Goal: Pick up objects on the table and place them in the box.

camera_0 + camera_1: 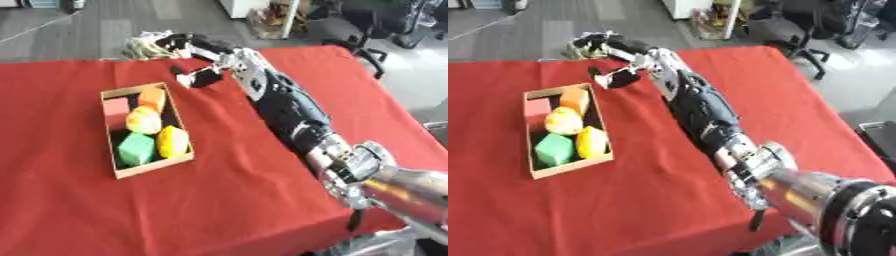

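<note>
My right arm stretches from the lower right across the red table to its far edge. The right hand (208, 51) is open there, its fingers in front of a pale green-and-white bundle (144, 47) on the floor beyond the table while the thumb (194, 78) hangs apart below them. The fingers do not grasp the bundle. A cardboard box (182, 124) lies left of the arm. It holds an orange block (153, 97), a red block (115, 107), a round yellow-orange piece (143, 120), a green block (136, 148) and a yellow piece (172, 141). The left hand shows in no view.
The red cloth (227, 200) covers the whole table. Beyond the far edge there is grey floor, with black office chairs (385, 22) at the upper right. The small dark spot (175, 69) under the hand is the tip of its thumb.
</note>
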Action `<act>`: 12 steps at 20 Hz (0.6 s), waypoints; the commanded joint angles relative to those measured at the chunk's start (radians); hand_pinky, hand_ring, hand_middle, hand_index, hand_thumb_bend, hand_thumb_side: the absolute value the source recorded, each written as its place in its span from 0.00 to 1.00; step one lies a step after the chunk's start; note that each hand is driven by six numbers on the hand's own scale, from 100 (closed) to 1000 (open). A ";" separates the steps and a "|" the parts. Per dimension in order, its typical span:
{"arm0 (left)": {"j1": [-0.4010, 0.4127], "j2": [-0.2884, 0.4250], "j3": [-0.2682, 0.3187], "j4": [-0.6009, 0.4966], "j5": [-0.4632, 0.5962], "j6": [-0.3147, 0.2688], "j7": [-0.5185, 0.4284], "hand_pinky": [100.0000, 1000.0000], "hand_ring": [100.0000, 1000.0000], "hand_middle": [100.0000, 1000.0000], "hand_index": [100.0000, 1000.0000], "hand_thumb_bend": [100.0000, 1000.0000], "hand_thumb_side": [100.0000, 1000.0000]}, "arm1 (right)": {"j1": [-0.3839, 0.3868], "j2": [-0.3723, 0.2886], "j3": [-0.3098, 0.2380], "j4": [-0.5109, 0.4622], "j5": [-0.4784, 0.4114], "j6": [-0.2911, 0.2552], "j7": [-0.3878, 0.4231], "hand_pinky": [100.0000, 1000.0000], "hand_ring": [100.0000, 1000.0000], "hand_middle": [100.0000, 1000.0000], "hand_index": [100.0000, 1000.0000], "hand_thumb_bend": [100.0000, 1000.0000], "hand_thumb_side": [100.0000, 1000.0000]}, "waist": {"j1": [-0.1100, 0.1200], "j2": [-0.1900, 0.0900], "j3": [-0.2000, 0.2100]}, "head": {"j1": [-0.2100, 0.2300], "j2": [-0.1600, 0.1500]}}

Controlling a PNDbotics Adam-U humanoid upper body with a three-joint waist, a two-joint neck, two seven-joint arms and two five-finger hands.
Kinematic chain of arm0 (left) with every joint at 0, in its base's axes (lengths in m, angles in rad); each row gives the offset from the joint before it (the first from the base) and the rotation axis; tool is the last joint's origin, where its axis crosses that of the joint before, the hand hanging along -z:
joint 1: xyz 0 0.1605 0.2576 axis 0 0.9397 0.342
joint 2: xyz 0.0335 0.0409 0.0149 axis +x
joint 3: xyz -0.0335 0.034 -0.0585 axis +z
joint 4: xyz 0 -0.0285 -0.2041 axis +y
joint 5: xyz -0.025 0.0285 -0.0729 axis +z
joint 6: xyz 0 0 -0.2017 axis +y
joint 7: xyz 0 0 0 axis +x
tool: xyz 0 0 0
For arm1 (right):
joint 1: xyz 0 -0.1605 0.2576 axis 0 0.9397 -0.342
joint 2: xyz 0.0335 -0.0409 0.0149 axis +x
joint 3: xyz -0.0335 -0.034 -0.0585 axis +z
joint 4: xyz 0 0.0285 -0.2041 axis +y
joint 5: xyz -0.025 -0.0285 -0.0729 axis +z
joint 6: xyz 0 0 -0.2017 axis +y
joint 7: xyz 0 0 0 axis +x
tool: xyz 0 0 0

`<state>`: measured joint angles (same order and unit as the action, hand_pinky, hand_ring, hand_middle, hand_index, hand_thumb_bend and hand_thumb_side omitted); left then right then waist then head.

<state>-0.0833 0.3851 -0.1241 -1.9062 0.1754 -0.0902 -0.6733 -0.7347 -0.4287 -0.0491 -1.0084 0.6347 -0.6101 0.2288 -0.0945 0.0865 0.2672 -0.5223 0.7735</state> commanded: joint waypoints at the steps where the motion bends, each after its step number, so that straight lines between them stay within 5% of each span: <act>1: 0.008 -0.003 0.019 -0.007 -0.001 0.002 0.018 0.63 0.55 0.56 0.86 0.00 0.97 | 0.060 -0.091 -0.011 -0.154 -0.187 0.010 -0.048 0.78 0.78 0.81 0.95 0.00 0.24 | 0.009 -0.040 -0.017 | 0.039 -0.004; 6: 0.044 -0.019 0.029 0.003 0.006 0.013 0.057 0.63 0.55 0.56 0.86 0.00 0.95 | 0.321 -0.113 -0.048 -0.425 -0.470 0.080 -0.066 0.74 0.76 0.78 0.94 0.00 0.37 | 0.017 -0.082 -0.070 | 0.132 -0.004; 12: 0.087 -0.043 0.040 0.019 0.004 0.025 0.120 0.62 0.55 0.56 0.85 0.00 0.94 | 0.583 -0.022 -0.123 -0.620 -0.637 0.171 -0.032 0.68 0.74 0.73 0.91 0.00 0.40 | 0.034 -0.119 -0.127 | 0.286 -0.004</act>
<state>0.0090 0.3394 -0.0948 -1.8797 0.1796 -0.0664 -0.5687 -0.1441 -0.4470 -0.1492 -1.5769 0.0320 -0.4566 0.1946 -0.0731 -0.0175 0.1343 -0.2645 0.7736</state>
